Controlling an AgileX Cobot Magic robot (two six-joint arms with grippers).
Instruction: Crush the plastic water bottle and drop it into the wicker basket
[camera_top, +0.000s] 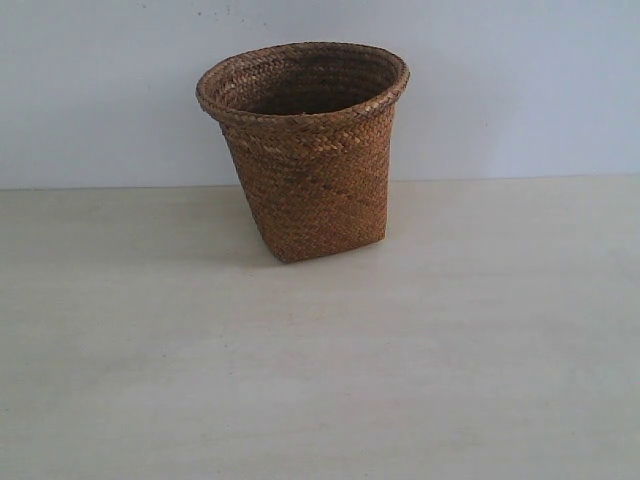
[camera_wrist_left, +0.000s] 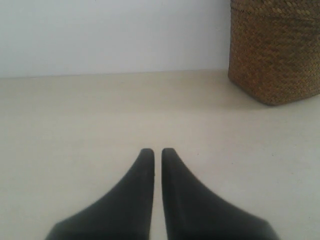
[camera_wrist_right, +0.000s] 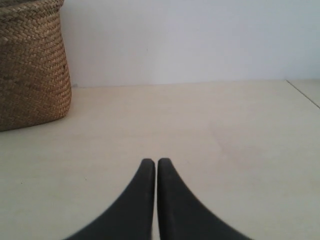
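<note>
Standing upright on the pale wooden tabletop (camera_top: 450, 350), before a plain white wall (camera_top: 520, 90), is the tall brown woven wicker basket (camera_top: 310, 170), with its flared round rim uppermost and its mouth unobstructed. The small clear plastic water bottle is not found in any view, neither on the tabletop around the basket nor in either gripper. Only the upper inner wall of the basket shows, so whether the bottle lies inside cannot be told. Its long axis and its bearing from the jaws cannot be stated either.

The left gripper (camera_wrist_left: 154, 152) sits well above the tabletop with its black jaws drawn together to a thin slit, holding nothing. The right gripper (camera_wrist_right: 151, 162), on the basket's opposite side, has its jaws closed tip to tip and is also empty. Both are well apart from the basket, and neither is evidently nearer. Nothing stands between either gripper and the basket.

Judgement: with no bottle on show and both grippers empty, the task is either finished or not yet begun.
</note>
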